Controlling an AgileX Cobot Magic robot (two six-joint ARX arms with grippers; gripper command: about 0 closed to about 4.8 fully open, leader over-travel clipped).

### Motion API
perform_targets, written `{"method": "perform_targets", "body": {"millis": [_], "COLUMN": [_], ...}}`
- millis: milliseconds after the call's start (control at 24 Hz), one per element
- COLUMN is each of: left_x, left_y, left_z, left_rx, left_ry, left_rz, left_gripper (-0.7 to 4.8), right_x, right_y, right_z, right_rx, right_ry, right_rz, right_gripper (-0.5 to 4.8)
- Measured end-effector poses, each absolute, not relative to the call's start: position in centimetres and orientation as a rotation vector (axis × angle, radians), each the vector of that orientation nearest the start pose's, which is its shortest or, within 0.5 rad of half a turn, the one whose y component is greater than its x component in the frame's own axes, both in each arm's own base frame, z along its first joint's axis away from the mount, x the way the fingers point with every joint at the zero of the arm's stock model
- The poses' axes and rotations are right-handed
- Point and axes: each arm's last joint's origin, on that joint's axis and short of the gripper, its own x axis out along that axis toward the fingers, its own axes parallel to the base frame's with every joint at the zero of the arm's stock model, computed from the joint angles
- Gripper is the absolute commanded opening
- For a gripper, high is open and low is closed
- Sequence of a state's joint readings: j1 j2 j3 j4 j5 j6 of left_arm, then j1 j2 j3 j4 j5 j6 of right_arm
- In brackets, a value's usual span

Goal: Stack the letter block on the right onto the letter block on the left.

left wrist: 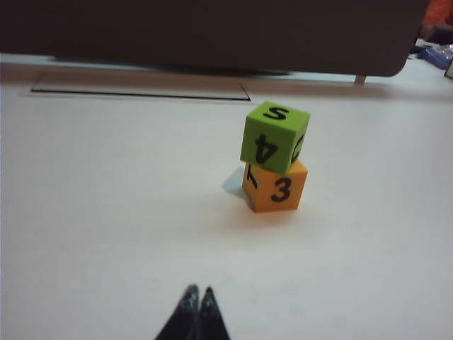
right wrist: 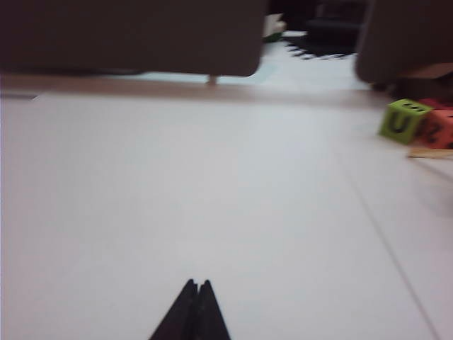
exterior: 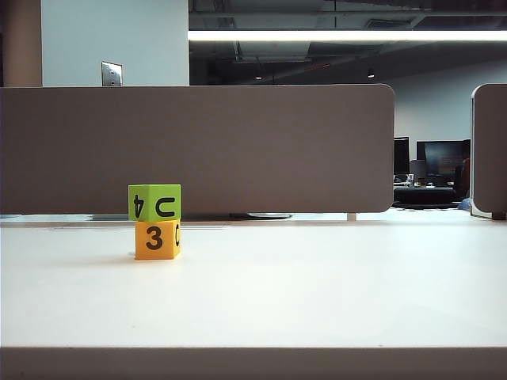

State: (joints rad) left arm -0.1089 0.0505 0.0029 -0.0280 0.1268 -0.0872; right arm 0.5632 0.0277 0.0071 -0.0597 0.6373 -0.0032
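Stacked letter blocks on a white worktop point(exterior: 317, 285). The green block point(exterior: 154, 203) rests on the orange block point(exterior: 157, 240), left of centre in the exterior view and toward the far half of the worktop, before a grey partition point(exterior: 198, 146). The green block sits slightly twisted on the orange one, its corner overhanging in the left wrist view; it shows "4", "C" and "S", and the orange block shows "3". Neither arm appears in the exterior view. The left gripper point(left wrist: 197, 301) has its fingers closed together, empty, on the near side of the stack and well apart from it. The right gripper point(right wrist: 197, 292) likewise has its fingers closed on nothing, above bare worktop. Far off in the right wrist view lie a second green block point(right wrist: 403, 120) and a red block point(right wrist: 437, 127), touching.
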Motion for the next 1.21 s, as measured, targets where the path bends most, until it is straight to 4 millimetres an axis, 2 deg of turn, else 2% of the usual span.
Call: {"method": "perform_targets", "body": {"millis": [208, 416, 749, 833, 1041, 1207], "left_x": [9.6, 9.6, 9.6, 9.5, 9.5, 9.5], "left_y": [-1.3, -1.3, -1.2, -1.3, -1.4, -1.4], "left_z": [16.1, 16.4, 16.5, 16.5, 16.4, 16.4], "left_rx": [-0.083, -0.081, -0.026, -0.026, -0.026, -0.019], "left_ry": [0.054, 0.053, 0.047, 0.048, 0.055, 0.054], "left_rz": [-0.192, -0.202, -0.179, -0.192, -0.217, -0.218], "left_gripper": [-0.06, -0.06, -0.06, -0.06, -0.06, -0.06], "right_x": [8.7, 8.9, 9.3, 9.5, 9.6, 9.4], "right_y": [3.0, 2.9, 1.9, 1.2, -1.3, -2.4], "right_z": [16.2, 16.7, 16.9, 16.6, 16.6, 16.6], "right_rx": [-0.030, -0.045, -0.168, -0.179, -0.067, -0.024], "right_ry": [0.033, -0.011, -0.021, 0.004, 0.002, -0.004], "right_rz": [-0.168, -0.098, -0.160, -0.177, -0.278, -0.229], "right_gripper": [-0.05, -0.06, -0.05, -0.05, -0.06, -0.06]}}
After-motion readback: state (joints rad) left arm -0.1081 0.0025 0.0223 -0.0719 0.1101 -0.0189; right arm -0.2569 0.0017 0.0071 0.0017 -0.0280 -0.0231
